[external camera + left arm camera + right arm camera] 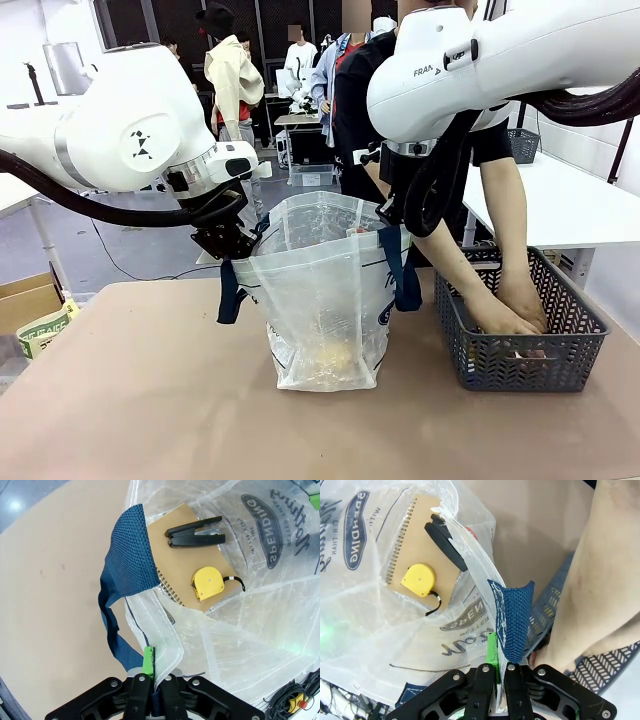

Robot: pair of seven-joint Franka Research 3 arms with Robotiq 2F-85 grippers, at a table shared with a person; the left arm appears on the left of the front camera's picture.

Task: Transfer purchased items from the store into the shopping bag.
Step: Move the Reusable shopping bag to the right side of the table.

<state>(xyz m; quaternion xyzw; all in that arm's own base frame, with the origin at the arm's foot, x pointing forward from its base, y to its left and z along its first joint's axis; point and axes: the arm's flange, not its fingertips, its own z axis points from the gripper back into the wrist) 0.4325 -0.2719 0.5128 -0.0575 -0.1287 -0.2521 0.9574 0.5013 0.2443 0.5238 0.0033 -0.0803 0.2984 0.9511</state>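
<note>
My left jaws are clamped on the rim of the shopping bag (330, 290) beside a navy handle (131, 555). My right jaws pinch the opposite rim, and the mouth is spread wide above the desk (130, 400). At the bag's bottom lies a brown spiral notebook (180, 565) with a yellow tape measure (209, 584) and a black stapler (195, 532) on it. Just right of the bag, a person's hands (503, 316) reach into a grey basket (510, 368).

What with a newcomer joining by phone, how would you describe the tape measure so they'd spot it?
Find the translucent shopping bag held open in the middle. At its bottom lies a brown spiral notebook; the tape measure sits on it, beside a black stapler. It is the only yellow, rounded thing there.
</note>
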